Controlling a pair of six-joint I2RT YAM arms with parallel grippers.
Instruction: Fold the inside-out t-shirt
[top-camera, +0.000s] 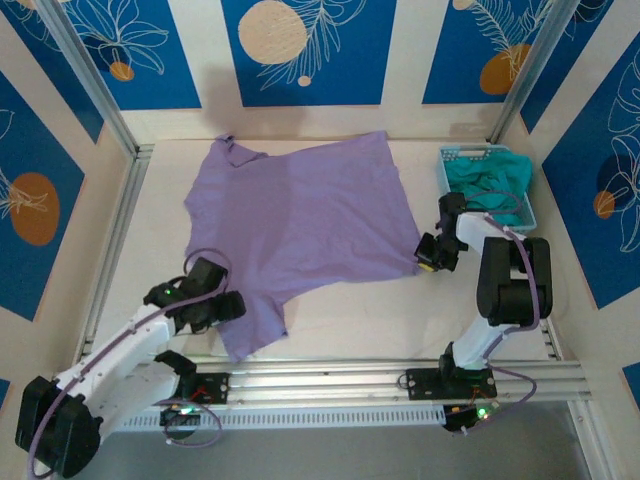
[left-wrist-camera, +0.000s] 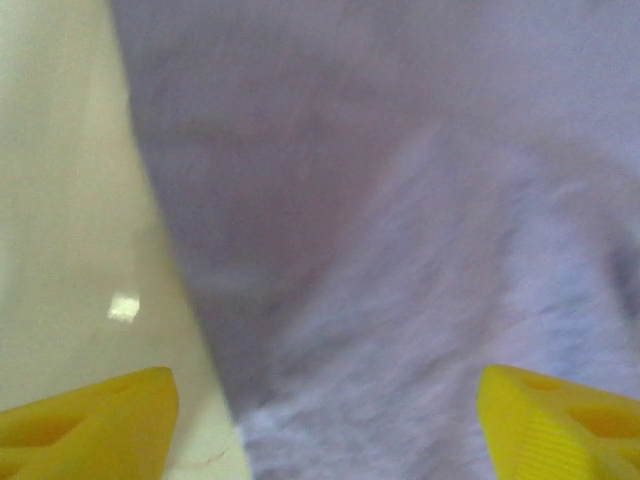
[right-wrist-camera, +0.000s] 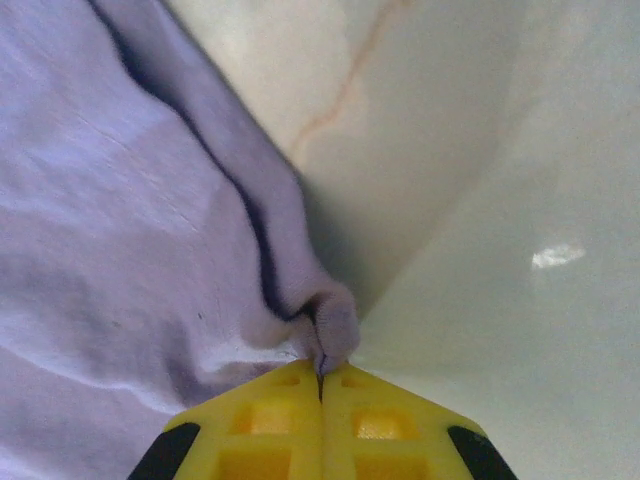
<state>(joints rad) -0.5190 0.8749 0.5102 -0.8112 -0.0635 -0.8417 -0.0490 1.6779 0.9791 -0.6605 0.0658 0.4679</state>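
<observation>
your right gripper (right-wrist-camera: 320, 388) is pinching the right corner of the t-shirt (top-camera: 300, 220); your left gripper (left-wrist-camera: 325, 425) is standing spread over the near-left hem, so be closing it deep before lifting.

Left jaws apart, right jaws together.

The inside-out t-shirt (top-camera: 300, 215) on the table (top-camera: 350, 312)
Left of the right gripper (top-camera: 428, 262), beneath the left gripper (top-camera: 233, 306); basket (top-camera: 462, 151) beyond the right gripper.

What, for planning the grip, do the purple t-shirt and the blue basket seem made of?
T-shirt: soft matte cloth, perhaps cotton; it bunches where the right hand pinches its edge. Basket: apparently rigid plastic, with slotted walls.
</observation>
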